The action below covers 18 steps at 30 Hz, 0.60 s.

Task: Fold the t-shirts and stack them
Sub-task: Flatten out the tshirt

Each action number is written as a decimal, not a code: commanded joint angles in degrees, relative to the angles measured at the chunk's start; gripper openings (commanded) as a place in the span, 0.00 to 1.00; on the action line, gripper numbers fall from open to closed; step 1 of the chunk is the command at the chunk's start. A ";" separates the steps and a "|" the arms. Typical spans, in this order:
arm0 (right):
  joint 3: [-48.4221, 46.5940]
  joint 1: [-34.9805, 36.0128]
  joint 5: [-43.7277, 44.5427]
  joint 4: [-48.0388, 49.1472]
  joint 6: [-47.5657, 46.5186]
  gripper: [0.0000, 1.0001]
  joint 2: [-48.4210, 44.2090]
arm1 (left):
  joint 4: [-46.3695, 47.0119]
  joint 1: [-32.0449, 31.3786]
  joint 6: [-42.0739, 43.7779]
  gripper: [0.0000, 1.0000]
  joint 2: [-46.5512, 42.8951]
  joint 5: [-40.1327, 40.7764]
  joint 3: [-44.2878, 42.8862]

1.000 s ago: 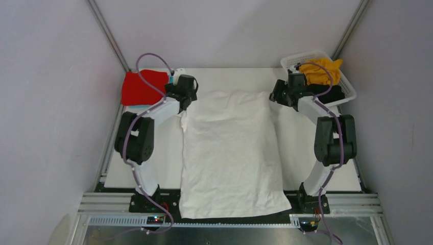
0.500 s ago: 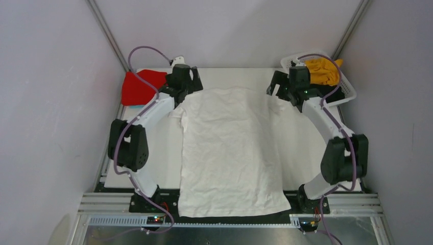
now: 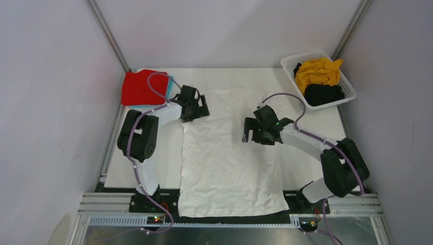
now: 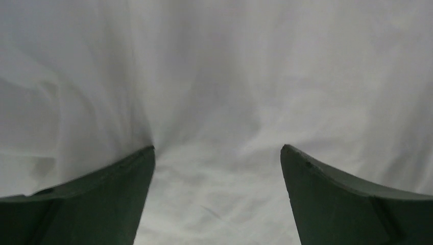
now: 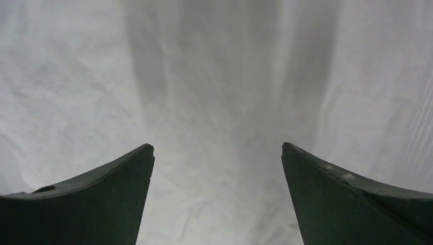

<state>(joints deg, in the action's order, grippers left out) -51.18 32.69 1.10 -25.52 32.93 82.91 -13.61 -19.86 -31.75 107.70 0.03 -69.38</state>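
A white t-shirt (image 3: 230,158) lies spread flat down the middle of the table, its hem hanging over the near edge. My left gripper (image 3: 196,109) hovers open over the shirt's far left shoulder area; in the left wrist view only white cloth (image 4: 219,92) shows between its spread fingers (image 4: 102,199). My right gripper (image 3: 255,131) is open above the shirt's right half, with white cloth (image 5: 219,102) beneath it and nothing held. A folded red t-shirt (image 3: 140,88) lies at the far left on a light blue one (image 3: 169,91). Mustard yellow (image 3: 317,70) and black (image 3: 322,94) shirts sit in the basket.
The white slotted basket (image 3: 348,88) stands at the far right corner. Grey walls enclose the table on three sides. A metal frame rail (image 3: 230,220) runs along the near edge by the arm bases.
Both grippers opened wider at the shirt's far edge, which now lies flat. Both arms then drew back toward the near side, the right one inward over the shirt.
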 commanded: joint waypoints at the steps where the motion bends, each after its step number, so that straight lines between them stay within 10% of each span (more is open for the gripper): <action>1: -1.34 -2.91 0.44 5.67 4.30 0.99 7.66 | 0.42 -0.31 -3.92 1.00 1.88 -0.63 -0.75; 13: -23.59 -10.68 -8.21 3.78 -1.00 0.99 31.98 | -2.25 -2.02 -12.75 1.00 -7.39 -0.55 18.08; 18: -46.92 -11.96 -14.63 -8.71 -7.32 0.99 46.03 | -2.12 -13.91 -16.40 1.00 -13.20 -3.77 28.05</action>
<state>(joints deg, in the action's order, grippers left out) -83.79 21.54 -7.92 -25.26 32.12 117.21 -6.04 -24.03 -42.61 94.61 1.39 -49.17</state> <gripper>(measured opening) 0.992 0.996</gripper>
